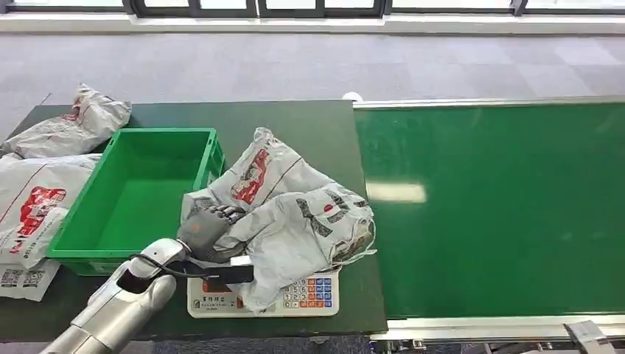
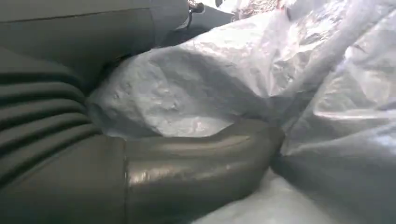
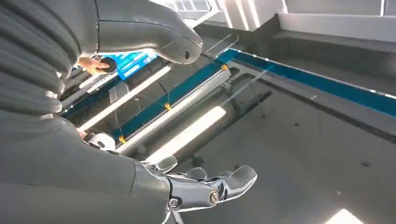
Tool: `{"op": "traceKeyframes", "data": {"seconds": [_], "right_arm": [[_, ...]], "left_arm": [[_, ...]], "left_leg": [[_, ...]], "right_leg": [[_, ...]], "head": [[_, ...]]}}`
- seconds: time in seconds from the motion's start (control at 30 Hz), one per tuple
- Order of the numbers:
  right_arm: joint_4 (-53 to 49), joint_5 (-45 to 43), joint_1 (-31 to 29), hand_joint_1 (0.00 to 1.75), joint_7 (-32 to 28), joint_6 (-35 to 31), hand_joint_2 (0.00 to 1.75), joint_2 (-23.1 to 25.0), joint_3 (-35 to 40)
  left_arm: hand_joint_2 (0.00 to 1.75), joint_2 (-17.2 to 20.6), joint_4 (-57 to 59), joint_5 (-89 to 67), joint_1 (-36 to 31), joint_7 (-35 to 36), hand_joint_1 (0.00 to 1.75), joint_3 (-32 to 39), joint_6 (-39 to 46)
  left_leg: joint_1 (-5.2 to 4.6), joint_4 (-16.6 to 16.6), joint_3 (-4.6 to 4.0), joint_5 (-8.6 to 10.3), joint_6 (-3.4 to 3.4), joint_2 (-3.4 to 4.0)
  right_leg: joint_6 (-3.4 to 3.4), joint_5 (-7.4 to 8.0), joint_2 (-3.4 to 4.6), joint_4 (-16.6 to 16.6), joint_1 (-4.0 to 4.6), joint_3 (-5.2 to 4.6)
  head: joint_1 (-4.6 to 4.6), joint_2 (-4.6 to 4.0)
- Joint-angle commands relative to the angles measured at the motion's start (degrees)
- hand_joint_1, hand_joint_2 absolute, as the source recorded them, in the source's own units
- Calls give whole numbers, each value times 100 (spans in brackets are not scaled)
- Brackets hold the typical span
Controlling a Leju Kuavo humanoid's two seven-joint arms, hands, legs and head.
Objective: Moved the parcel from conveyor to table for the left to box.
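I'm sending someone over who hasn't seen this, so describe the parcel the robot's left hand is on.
Find the green crate on the dark table. Right of it two grey parcels overlap on a scale; the nearer parcel, touched by the left hand, has black print, not red.

- Head view: bright, even daylight from windows along the far wall; soft, faint shadows.
- Conveyor belt (image 1: 490, 206): a pale rectangular glare patch.
- Left wrist view: dim, soft focus at close range; sheen on the grey parcel (image 2: 210, 88).
- Right wrist view: sharp; glaring ceiling light strips (image 3: 187, 133).
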Motion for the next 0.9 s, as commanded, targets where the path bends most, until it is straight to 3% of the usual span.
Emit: {"op": "traceKeyframes", "data": {"seconds": [0.03,0.07,0.17,0.2,0.23,0.33,0.37,0.4,0.5,0.53,0.6,0.63,0.67,0.73,0.77,0.83,0.87,0.9], "right_arm": [[334,-7,-149,0,19,13,175,58,116],[317,-25,-135,0,40,13,175,51,123],[282,-115,-102,0,107,13,175,45,122],[285,-71,-91,0,120,13,175,71,112],[302,-72,-64,0,129,13,175,87,145],[222,-35,-35,0,83,13,175,261,153],[214,-49,-30,0,52,13,175,293,181],[230,-51,-39,0,37,13,175,297,200],[307,68,-60,0,50,13,175,297,320],[305,83,-78,0,75,13,175,297,335],[286,92,-84,0,126,13,175,297,341],[281,83,-27,0,165,13,175,297,366],[268,92,-5,0,192,13,175,297,377],[191,161,149,0,357,13,175,297,503],[171,180,172,0,389,13,175,297,534],[157,364,163,0,518,13,175,297,687],[172,391,151,0,528,13,175,297,711],[216,453,112,0,532,13,175,297,755]], "left_arm": [[175,-154,909,-88,353,55,80,-537,-87],[175,-143,898,-85,350,36,171,-541,-101],[175,-447,1357,-276,269,-34,175,-669,66],[175,-573,1565,-310,184,-30,175,-694,119],[175,-660,1665,-376,110,-15,175,-732,203],[175,-751,1676,-471,42,49,175,-725,427],[175,-723,1592,-522,59,79,175,-727,504],[175,-696,1475,-545,86,95,175,-709,558],[175,-602,1015,-696,187,200,175,-663,674],[175,-573,869,-810,181,261,175,-664,749],[175,-578,619,-887,138,307,175,-585,888],[175,-549,430,-952,81,347,175,-545,985],[175,-518,295,-977,75,365,175,-508,1067],[175,-333,-392,-1069,84,485,175,-273,1335],[175,-279,-584,-1114,94,549,175,-198,1409],[175,-32,-1513,-1325,178,795,175,156,1639],[175,34,-1739,-1361,197,856,175,276,1714],[175,181,-2223,-1430,209,937,175,517,1815]], "left_leg": [[13,29,-245,84,-14,61],[9,13,-123,53,-6,19],[9,61,-170,27,-6,13],[8,36,-151,56,-11,17],[5,28,-73,25,-8,-4],[4,29,-120,38,-15,10],[4,13,-117,46,-16,18],[2,16,-54,20,-11,-9],[7,16,-142,49,-15,16],[4,12,-85,27,-13,3],[7,9,-131,40,-14,29],[9,20,-67,13,-11,5],[10,19,-95,24,-12,12],[13,6,-124,36,-17,36],[12,13,-74,13,-15,15],[15,2,-108,26,-22,43],[13,7,-58,5,-20,26],[19,14,-87,5,-22,44]], "right_leg": [[-10,97,36,14,8,-253],[9,73,7,5,6,-121],[7,35,-1,56,5,-169],[10,76,2,34,5,-152],[8,39,-10,33,3,-72],[3,54,-3,35,1,-128],[2,64,3,21,2,-124],[2,28,-12,24,1,-59],[1,64,8,23,5,-149],[2,34,3,24,3,-92],[1,56,19,17,5,-138],[1,21,0,26,9,-69],[-1,35,4,25,9,-97],[-5,55,25,11,11,-135],[-4,27,12,21,12,-82],[-7,49,35,12,14,-124],[-6,23,28,20,13,-74],[-8,29,42,24,18,-106]], "head": [[-2,0],[0,0],[2,0],[-2,0],[-4,0],[0,0],[-2,0],[-4,0],[0,0],[-2,0],[-2,0],[-2,0],[-2,0],[0,0],[-2,0],[0,0],[-4,0],[0,0]]}}
